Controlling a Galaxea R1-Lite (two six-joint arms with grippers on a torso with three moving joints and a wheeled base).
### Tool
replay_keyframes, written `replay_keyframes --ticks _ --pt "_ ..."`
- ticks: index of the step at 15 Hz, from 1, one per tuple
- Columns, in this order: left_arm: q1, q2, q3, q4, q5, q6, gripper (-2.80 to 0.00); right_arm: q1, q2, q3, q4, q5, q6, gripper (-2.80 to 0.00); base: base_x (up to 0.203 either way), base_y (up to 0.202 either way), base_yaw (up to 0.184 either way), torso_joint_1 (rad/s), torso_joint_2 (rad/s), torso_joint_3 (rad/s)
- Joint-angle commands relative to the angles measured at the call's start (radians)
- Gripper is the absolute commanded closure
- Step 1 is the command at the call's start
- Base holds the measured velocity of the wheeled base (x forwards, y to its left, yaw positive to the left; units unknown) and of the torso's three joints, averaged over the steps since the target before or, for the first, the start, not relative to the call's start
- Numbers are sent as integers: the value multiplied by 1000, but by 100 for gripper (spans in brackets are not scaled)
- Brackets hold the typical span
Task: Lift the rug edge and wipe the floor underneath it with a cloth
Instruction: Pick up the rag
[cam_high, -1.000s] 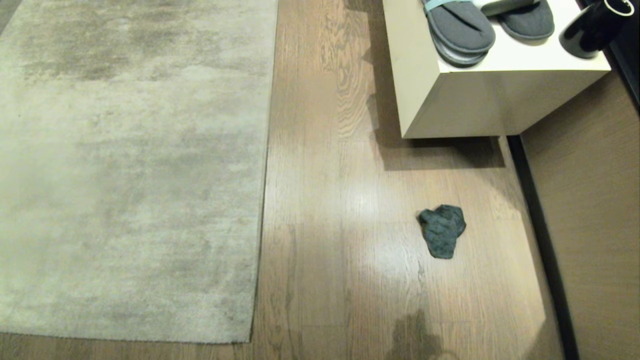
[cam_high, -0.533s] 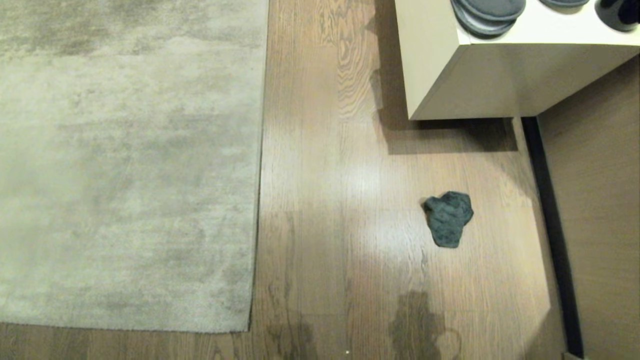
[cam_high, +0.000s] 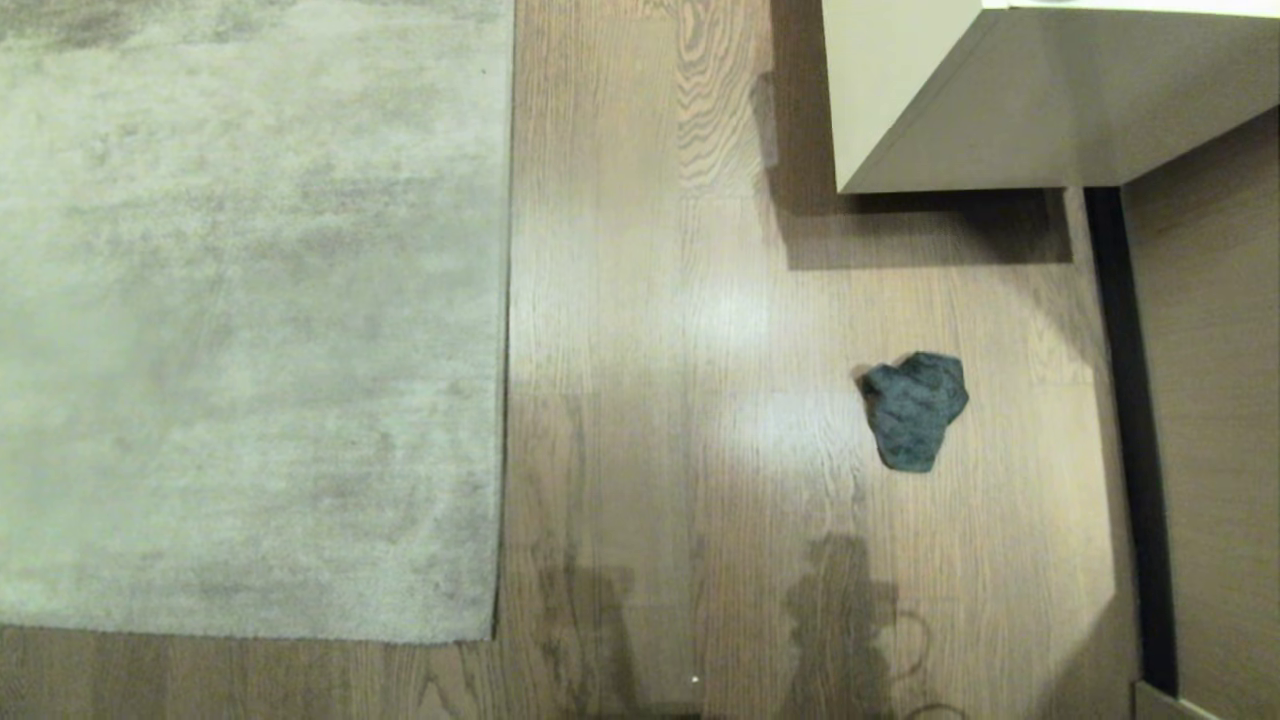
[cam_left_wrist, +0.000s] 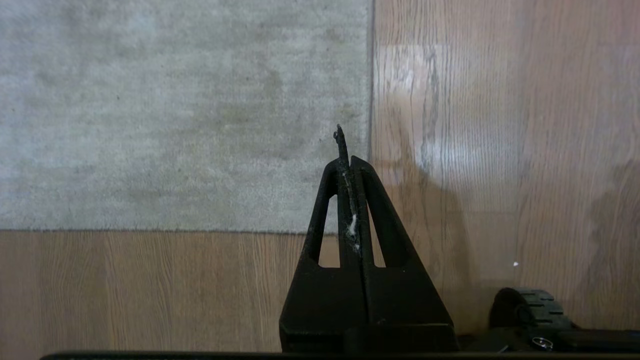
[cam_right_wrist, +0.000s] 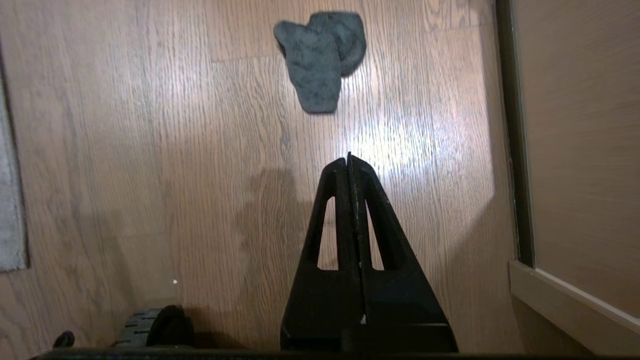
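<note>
Item: pale grey-beige short-pile rug with mottled darker patches (cam_high: 250, 300). Its straight rug edge (cam_high: 503, 350) and near corner are recorded lying flat on the light brown wood-grain plank floor (cam_high: 660, 350); no lift is noted.

Item: small crumpled dark grey-green cloth (cam_high: 915, 408). It is located on the floor at 3 o'clock of the rug edge, well apart from it, and at 6 o'clock of a cream cabinet (cam_high: 900, 90). It is not gripped.

Item: left pincer (cam_left_wrist: 346, 145). Fingers are pressed together, empty, and held above the rug corner.

Item: right pincer (cam_right_wrist: 348, 160). Fingers are pressed together, empty, with the cloth at its 12 o'clock.

Progress: judged as none done; cloth pickup, edge lift and wiping are all left.
</note>
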Motion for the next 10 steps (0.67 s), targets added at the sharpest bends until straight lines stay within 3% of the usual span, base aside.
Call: replay_keyframes --ticks 1,10 --pt "0 2 0 -1 0 -1 0 0 0 0 0 0 1 0 0 0 0 1 6 -197" --pt "-1 2 0 0 0 -1 0 0 0 0 0 0 1 0 0 0 0 3 1 -196"
